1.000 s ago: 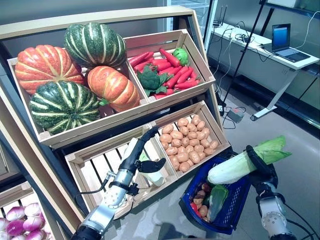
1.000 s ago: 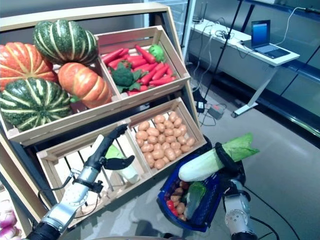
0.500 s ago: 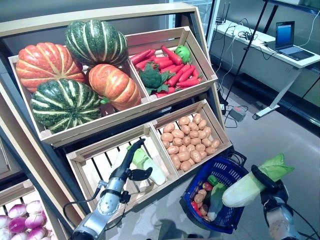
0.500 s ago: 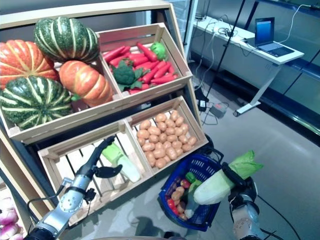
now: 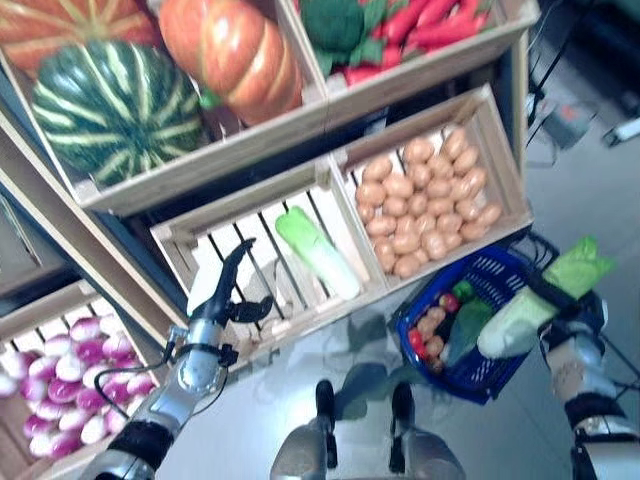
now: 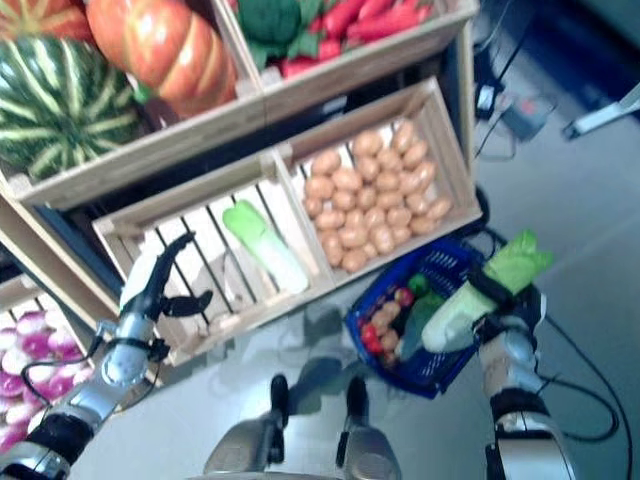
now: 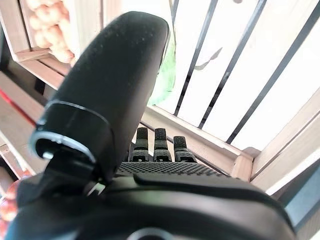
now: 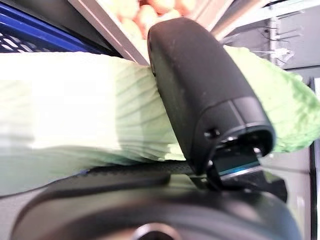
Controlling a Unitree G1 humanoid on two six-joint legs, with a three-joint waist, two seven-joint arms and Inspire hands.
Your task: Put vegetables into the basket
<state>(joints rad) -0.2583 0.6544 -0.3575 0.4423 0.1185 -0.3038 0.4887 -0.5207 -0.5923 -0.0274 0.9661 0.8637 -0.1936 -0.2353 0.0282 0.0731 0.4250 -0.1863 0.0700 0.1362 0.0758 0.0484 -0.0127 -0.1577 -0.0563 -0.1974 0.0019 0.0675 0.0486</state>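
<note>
Across the sloped stand [image 5: 90,195], largest first: striped green pumpkin [image 5: 112,105] and orange pumpkin [image 5: 232,50], kept in the top crate, whose front lip stops them rolling off the tilt.

Slatted crate [image 5: 260,265], lower row: one cabbage [image 5: 318,252] left lying along the slats, leafy end uphill. My left hand [image 5: 232,290] hovers over this crate's front part, fingers straight and relaxed, thumb out, holding nothing, short of that cabbage.

Potato crate [image 5: 432,195], beside it: full, heaped against the front board.

Blue basket [image 5: 490,290], on the floor below the potato crate, close enough for a short reach; it already holds small red, brown and green vegetables.

Second cabbage [image 5: 540,310]: my right hand [image 5: 560,300] is wrapped round its middle, thumb across the top, pale end tipped down over the basket's rim, not yet released.

Red onions [image 5: 60,375], bottom crate, at my left.

Labels, writing: none I can read anywhere.
</note>
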